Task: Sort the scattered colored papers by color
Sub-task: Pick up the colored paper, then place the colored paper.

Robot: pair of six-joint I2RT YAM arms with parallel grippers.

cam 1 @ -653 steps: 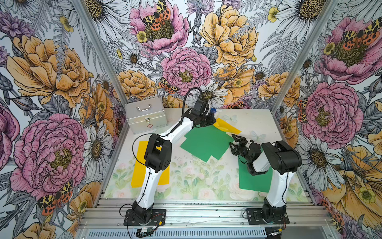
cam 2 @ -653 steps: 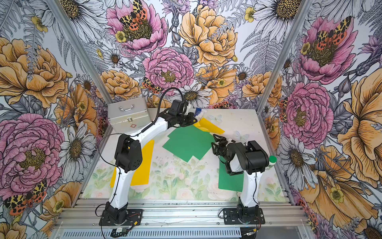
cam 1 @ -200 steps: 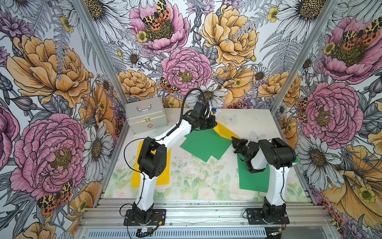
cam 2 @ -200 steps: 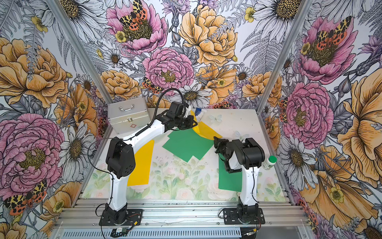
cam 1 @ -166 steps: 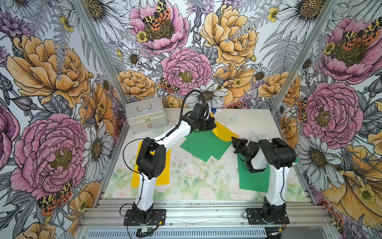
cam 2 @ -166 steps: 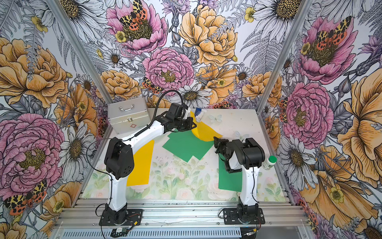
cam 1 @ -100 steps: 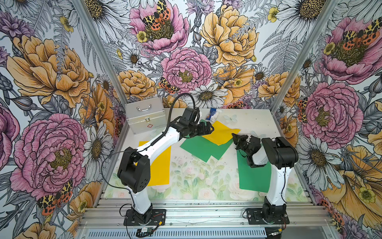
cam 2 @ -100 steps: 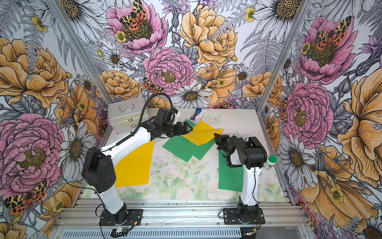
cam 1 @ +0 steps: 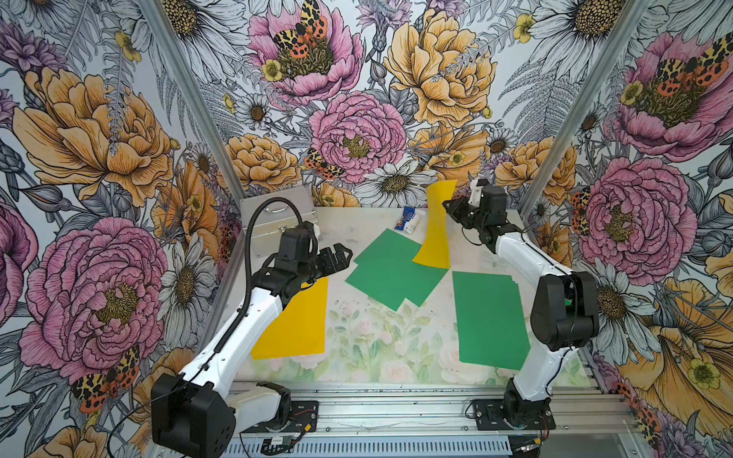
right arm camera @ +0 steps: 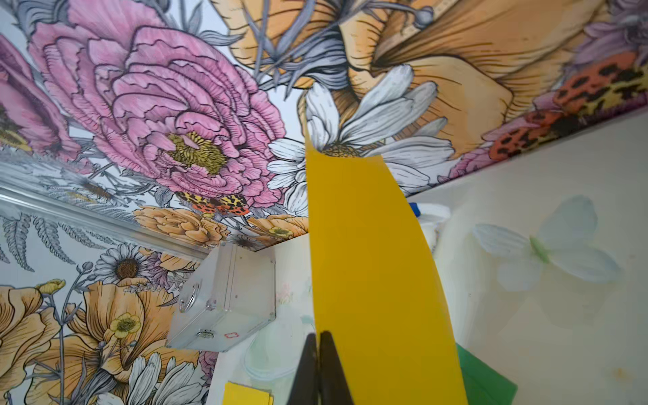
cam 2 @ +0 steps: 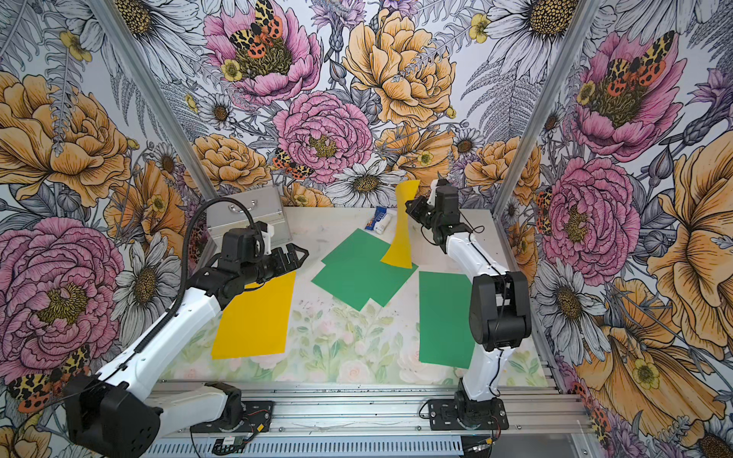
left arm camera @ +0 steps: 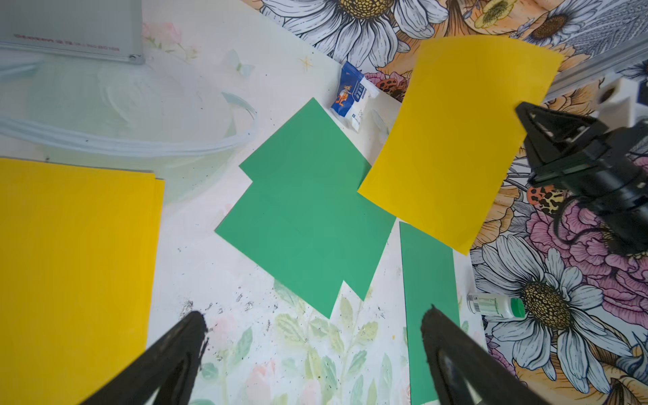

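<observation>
Pinched shut, right gripper [cam 1: 448, 205] jaws on thin bright yellow paper sheet [cam 1: 434, 234], lifted and curling at one o'clock, lower edge over two loose green paper sheets [cam 1: 390, 273]. Spread wide and empty, left gripper [cam 1: 342, 253], sheet just let go. Handover done; likely bound for yellow pile [cam 1: 297, 321] at eight o'clock.

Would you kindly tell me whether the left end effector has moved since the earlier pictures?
Yes. The left end effector has drawn back from the small blue-and-white packet toward the silver metal case, and stands open.
</observation>
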